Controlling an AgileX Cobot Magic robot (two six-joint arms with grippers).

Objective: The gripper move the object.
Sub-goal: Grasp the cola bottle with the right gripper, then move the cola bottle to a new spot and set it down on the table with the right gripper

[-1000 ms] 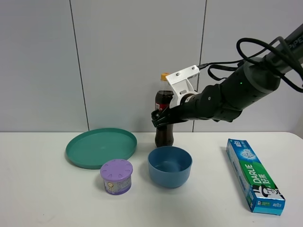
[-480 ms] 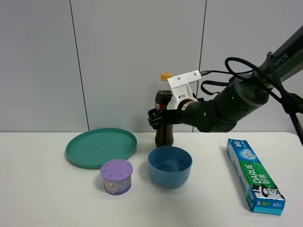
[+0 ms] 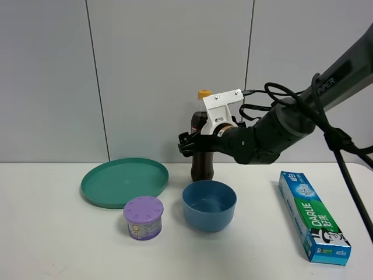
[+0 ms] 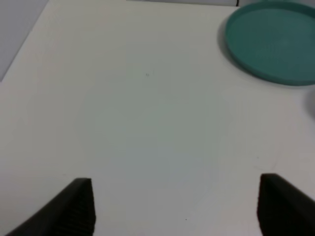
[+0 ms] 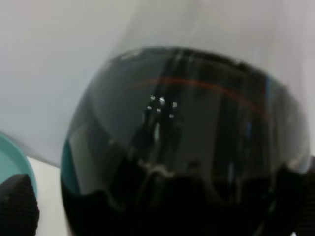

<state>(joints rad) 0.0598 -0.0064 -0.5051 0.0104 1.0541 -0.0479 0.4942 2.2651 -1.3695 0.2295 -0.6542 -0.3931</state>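
Observation:
The cola bottle [image 3: 202, 168], dark with a yellow-orange cap, stands upright at the back of the table, just behind the blue bowl. My right gripper [image 3: 193, 143] reaches in from the right at the bottle's mid height, with its white bracket above. In the right wrist view the bottle [image 5: 182, 142] fills the picture between the two dark fingertips [image 5: 17, 206], which sit far apart at the edges; the jaws are open around it. My left gripper [image 4: 179, 211] is open and empty over bare table and does not show in the exterior view.
A blue bowl [image 3: 209, 204] sits right in front of the bottle. A teal plate [image 3: 124, 182] lies to the left, also in the left wrist view [image 4: 275, 42]. A purple-lidded jar [image 3: 143, 217] stands front left. A toothpaste box [image 3: 313, 216] lies at the right. The wall is close behind.
My right gripper has slid leftward so its fingers now reach past the bottle on both sides. The bottle has stayed in place. The gripper has stayed at the same height.

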